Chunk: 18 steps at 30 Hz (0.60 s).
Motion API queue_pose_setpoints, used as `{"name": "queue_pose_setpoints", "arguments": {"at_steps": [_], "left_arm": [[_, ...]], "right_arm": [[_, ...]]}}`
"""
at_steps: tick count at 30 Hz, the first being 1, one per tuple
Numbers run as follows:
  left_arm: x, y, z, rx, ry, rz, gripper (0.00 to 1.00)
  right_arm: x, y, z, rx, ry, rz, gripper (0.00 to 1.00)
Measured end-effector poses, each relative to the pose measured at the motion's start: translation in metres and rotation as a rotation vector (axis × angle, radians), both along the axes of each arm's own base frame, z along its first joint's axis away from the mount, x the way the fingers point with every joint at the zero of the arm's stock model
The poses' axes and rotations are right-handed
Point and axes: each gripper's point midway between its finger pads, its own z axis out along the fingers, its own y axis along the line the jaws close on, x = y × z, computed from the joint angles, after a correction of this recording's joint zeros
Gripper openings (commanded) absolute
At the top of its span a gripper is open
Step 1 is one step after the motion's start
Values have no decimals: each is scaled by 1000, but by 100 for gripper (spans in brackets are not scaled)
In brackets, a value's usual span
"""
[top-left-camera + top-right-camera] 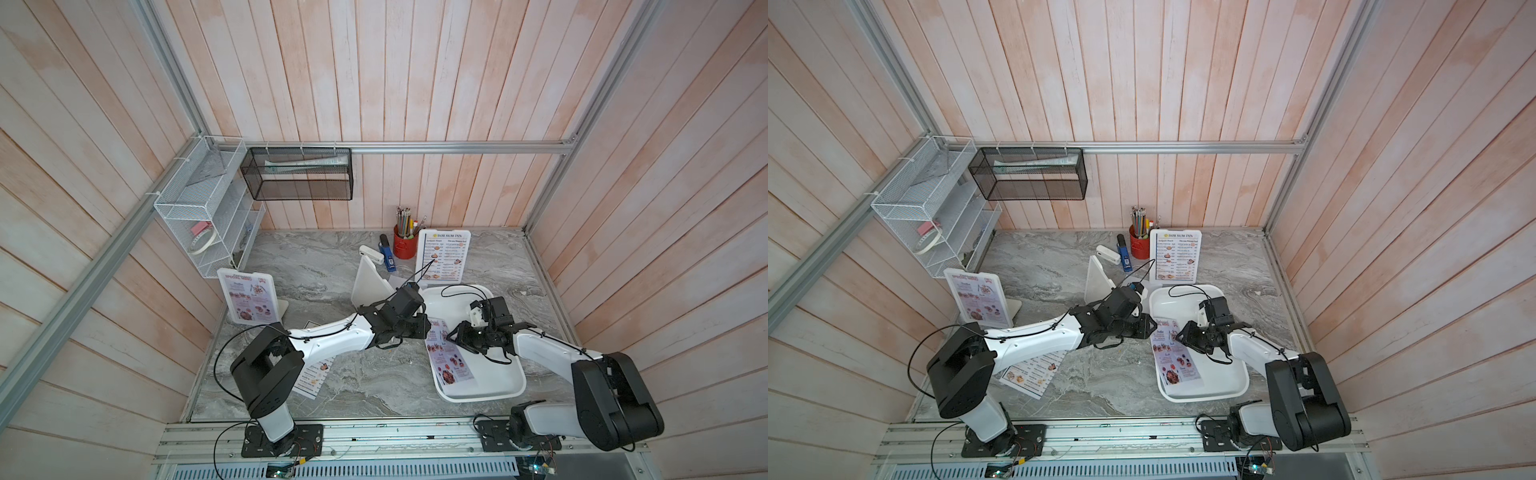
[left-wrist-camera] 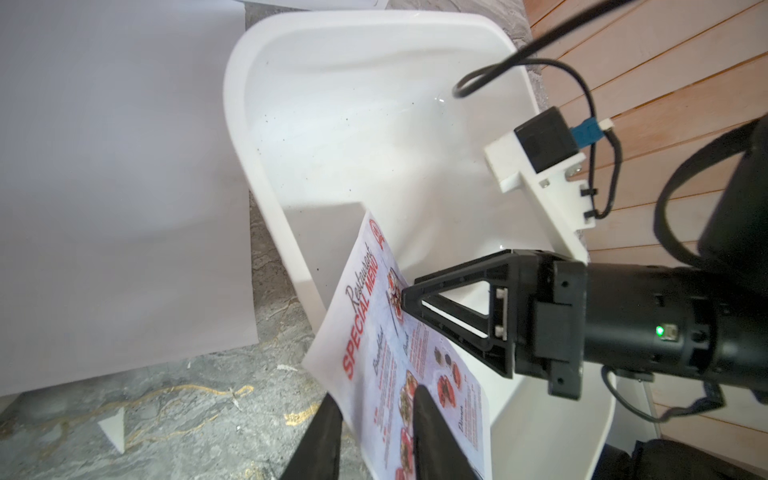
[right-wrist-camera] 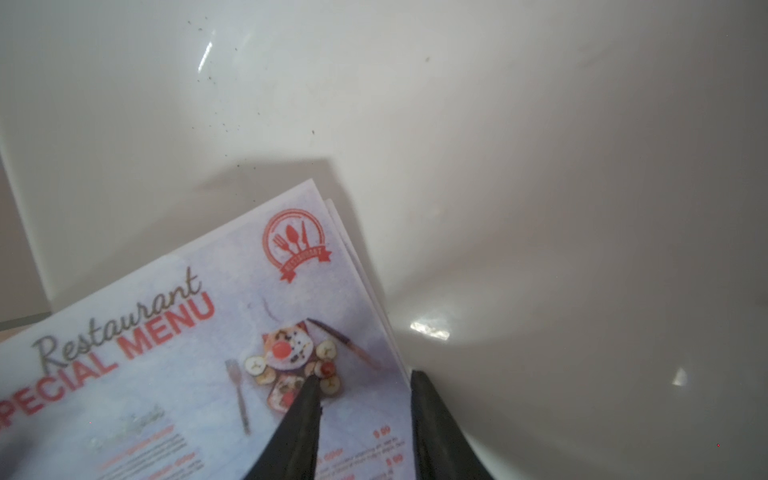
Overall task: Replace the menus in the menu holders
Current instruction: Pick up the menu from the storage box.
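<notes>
Pinkish SPECIAL MENU sheets [image 1: 451, 363] lie stacked in the white tray [image 1: 498, 386], their top end over its rim. My left gripper [image 2: 374, 395] is open astride the top sheet's [image 2: 374, 332] edge, one finger under it and one on it. My right gripper [image 3: 365, 377] is open, one finger on the menu [image 3: 187, 332], the other just past its edge. One menu holder [image 1: 249, 299] shows a SPECIAL MENU, another [image 1: 442, 255] a DIM SUM INN menu, and a third [image 1: 368, 282] shows its blank back. A DIM SUM INN sheet [image 1: 311, 380] lies under my left arm.
A red pencil cup [image 1: 404, 245], a blue stapler [image 1: 388, 257] and a small white device [image 1: 371, 253] stand at the back. A white wire rack [image 1: 199, 216] and a black mesh basket [image 1: 299, 174] hang on the walls. The blank holder's back [image 2: 124, 187] stands close to my left gripper.
</notes>
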Motion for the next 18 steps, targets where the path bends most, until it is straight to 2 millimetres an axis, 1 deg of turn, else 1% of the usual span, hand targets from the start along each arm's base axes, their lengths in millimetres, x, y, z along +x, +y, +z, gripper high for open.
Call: {"name": "queue_pose_setpoints", "arguments": {"at_steps": [2, 10, 18], "left_arm": [[0, 0, 3, -6, -4, 0, 30], [-5, -5, 5, -13, -6, -15, 30], [-3, -11, 16, -33, -21, -21, 31]], "right_arm": [[0, 0, 0, 0, -1, 0, 38], [0, 0, -1, 1, -2, 0, 37], [-1, 0, -1, 5, -4, 2, 37]]}}
